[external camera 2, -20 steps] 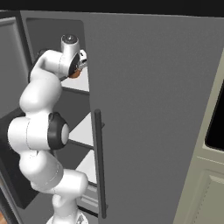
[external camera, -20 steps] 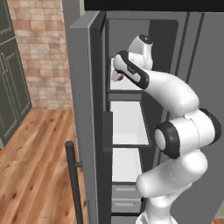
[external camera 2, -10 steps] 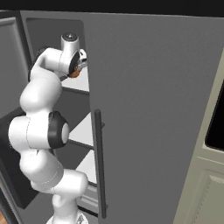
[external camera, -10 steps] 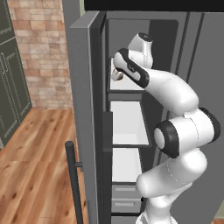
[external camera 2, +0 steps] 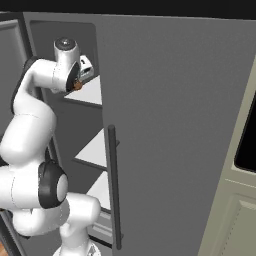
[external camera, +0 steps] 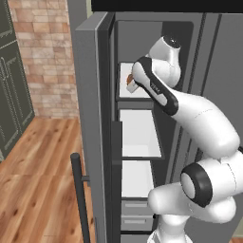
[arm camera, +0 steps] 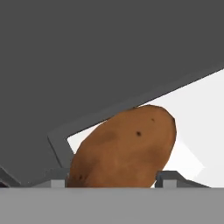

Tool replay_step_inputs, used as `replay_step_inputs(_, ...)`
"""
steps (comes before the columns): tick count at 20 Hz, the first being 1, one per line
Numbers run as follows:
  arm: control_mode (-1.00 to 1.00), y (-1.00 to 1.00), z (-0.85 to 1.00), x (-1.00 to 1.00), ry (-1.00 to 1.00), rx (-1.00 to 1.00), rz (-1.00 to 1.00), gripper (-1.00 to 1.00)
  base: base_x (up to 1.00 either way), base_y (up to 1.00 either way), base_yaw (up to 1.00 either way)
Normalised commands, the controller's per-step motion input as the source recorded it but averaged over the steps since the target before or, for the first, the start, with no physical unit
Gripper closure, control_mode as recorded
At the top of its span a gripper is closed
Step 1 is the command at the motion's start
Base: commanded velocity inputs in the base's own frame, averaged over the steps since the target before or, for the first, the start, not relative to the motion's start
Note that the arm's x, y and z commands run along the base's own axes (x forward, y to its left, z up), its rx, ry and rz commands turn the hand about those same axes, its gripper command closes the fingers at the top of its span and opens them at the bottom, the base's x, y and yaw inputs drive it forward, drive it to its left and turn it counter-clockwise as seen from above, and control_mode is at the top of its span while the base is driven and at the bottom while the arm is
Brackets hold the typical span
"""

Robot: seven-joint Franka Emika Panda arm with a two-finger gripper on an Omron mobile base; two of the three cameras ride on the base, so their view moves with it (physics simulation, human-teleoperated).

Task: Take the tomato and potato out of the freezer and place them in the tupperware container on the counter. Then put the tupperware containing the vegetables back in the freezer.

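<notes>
Potato (arm camera: 124,148) on top white shelf (external camera: 124,81) inside freezer (external camera: 92,109), back corner. Gripper (arm camera: 114,178) straddles potato, fingers either side; contact cannot tell. Advice: squeeze across narrow middle, confirm firm hold, lift clear before withdrawing past door (external camera 2: 170,125).

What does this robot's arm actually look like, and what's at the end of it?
The arm is a chain of rounded, glossy white segments joined by dark, almost black rings at the joints, with a dark stripe on the forearm. It ends in a small two-finger gripper with short grey fingertips. No loose cables show.
</notes>
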Motion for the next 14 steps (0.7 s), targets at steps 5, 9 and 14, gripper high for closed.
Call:
replay_step_inputs(5,-1.0,0.0,0.25,-1.0,-0.12,0.0,0.0,1.0,0.0,0.0,0.0)
replay_step_inputs(9,-1.0,-0.01,0.53,-1.0,-0.03,0.01,-0.01,1.0,0.0,0.0,0.0)
replay_step_inputs(14,-1.0,-0.16,0.71,-1.0,0.17,0.03,-0.07,1.0,0.0,0.0,0.0)
